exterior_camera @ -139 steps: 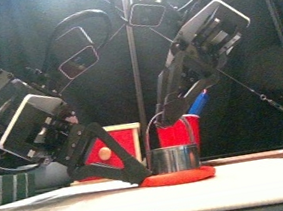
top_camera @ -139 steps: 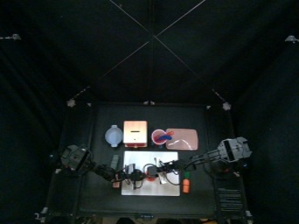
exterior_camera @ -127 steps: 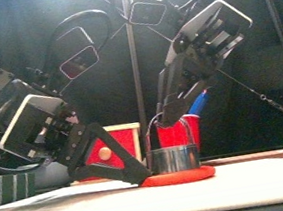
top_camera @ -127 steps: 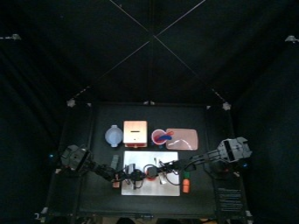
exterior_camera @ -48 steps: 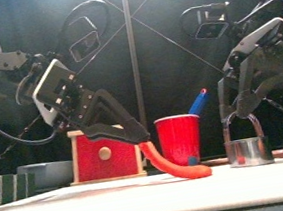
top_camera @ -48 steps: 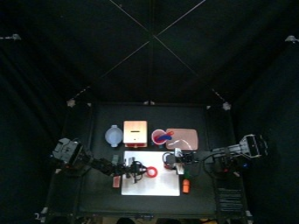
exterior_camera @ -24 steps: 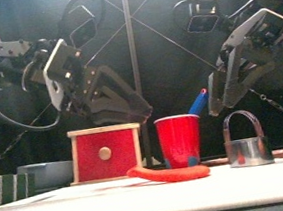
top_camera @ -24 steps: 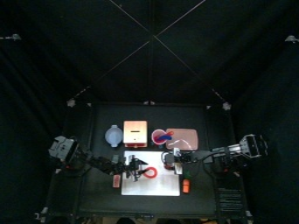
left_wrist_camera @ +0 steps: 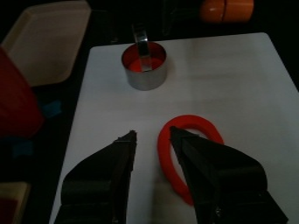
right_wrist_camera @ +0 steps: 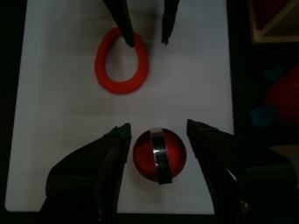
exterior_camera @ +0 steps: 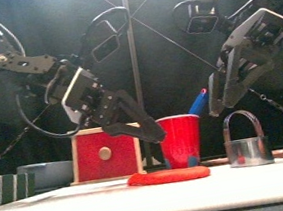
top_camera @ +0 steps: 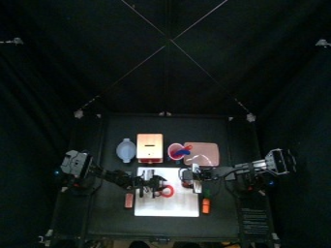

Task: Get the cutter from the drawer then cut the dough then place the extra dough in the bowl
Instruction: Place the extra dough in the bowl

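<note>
Two tools are seen open and empty. At the bench's back left the bowl (exterior_camera: 44, 175) is set beside the box (exterior_camera: 105, 154). The left tool (left_wrist_camera: 149, 133) is poised above the dough ring (exterior_camera: 169, 175) on the board (right_wrist_camera: 59, 131), jaws parted, nothing gripped. One band should be straddled, pinched lightly and lifted slowly so it is not torn. Rightward, the cutter (exterior_camera: 249, 151) is stood with the disc (left_wrist_camera: 142, 59) inside, under the right tool (right_wrist_camera: 159, 128), spread wide, holding nothing.

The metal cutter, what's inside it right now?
Red dough fills the cutter, seen from above in both wrist views. Its flat metal handle crosses over and hides a strip; how deep the dough goes cannot be seen.
</note>
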Controlling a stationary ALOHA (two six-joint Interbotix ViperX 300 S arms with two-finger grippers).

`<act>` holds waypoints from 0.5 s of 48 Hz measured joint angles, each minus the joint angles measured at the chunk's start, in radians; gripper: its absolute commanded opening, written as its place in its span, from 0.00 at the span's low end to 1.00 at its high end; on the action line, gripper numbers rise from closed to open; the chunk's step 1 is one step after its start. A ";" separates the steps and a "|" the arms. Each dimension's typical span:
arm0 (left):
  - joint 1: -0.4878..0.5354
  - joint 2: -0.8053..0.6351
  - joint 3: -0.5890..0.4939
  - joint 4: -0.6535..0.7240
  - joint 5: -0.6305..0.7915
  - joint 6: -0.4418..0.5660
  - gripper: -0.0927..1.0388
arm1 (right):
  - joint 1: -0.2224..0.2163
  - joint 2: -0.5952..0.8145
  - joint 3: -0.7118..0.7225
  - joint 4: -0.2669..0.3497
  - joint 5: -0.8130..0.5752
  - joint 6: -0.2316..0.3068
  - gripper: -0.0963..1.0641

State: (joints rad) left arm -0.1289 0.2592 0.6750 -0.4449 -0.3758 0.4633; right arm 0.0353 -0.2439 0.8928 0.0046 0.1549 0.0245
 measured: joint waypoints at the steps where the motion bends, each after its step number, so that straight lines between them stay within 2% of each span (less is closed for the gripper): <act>1: 0.005 0.003 -0.005 0.005 0.014 -0.002 0.76 | 0.002 0.000 0.000 0.000 0.000 0.000 0.84; 11: 0.025 0.011 -0.029 0.040 0.140 0.000 0.76 | 0.000 0.005 0.000 0.002 0.000 0.000 0.84; 24: 0.025 0.015 -0.032 0.041 0.170 -0.003 0.75 | 0.000 0.017 0.000 0.000 0.000 0.000 0.84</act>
State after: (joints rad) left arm -0.1043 0.2746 0.6427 -0.4034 -0.2056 0.4602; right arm 0.0353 -0.2270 0.8928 0.0046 0.1549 0.0245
